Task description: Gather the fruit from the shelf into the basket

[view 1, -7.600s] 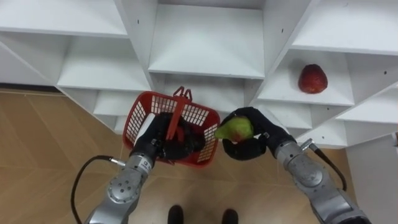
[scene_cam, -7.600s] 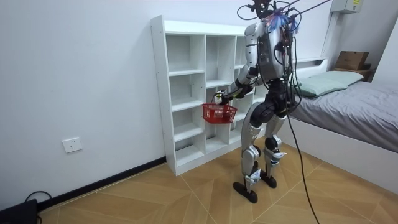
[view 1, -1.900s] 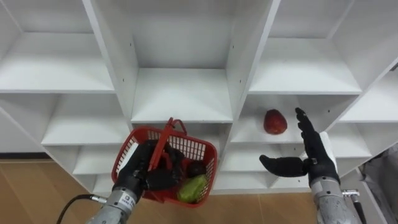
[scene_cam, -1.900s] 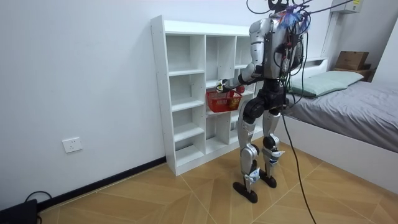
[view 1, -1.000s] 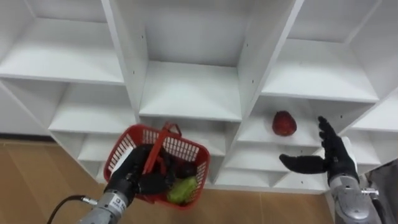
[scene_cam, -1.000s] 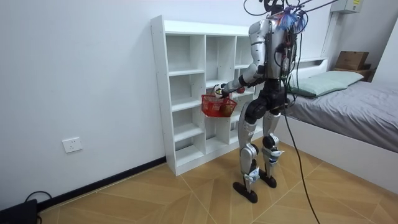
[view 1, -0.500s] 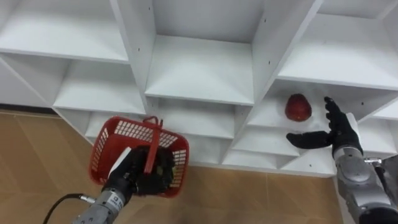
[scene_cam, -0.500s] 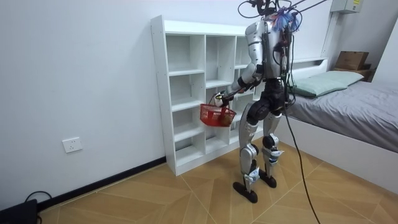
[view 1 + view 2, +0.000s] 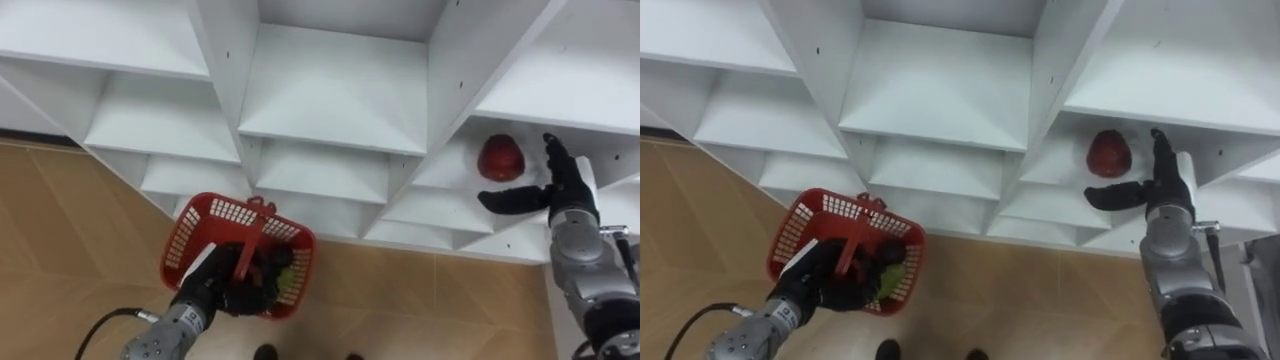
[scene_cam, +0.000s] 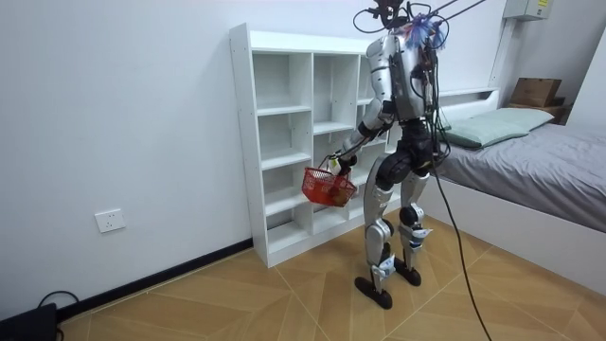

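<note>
Fingers (image 9: 553,157) of right hand (image 9: 567,195) apart, red fruit (image 9: 497,158) just beside them; left hand (image 9: 212,290) clamped on basket (image 9: 186,238).

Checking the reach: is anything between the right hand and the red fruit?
Nothing: bare white shelf separates the right hand and red fruit, in both eye views.

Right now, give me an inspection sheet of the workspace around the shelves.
Surface: white shelves, mostly bare.
Job's things: red fruit on a right-hand shelf; red basket with a green fruit inside.
Clutter: nothing seen.
Hands: left hand curled round the red basket's handle; right hand open beside the red fruit.
Cables: dark cord by the wall.
Surroundings: wood floor, bed, wall socket.
</note>
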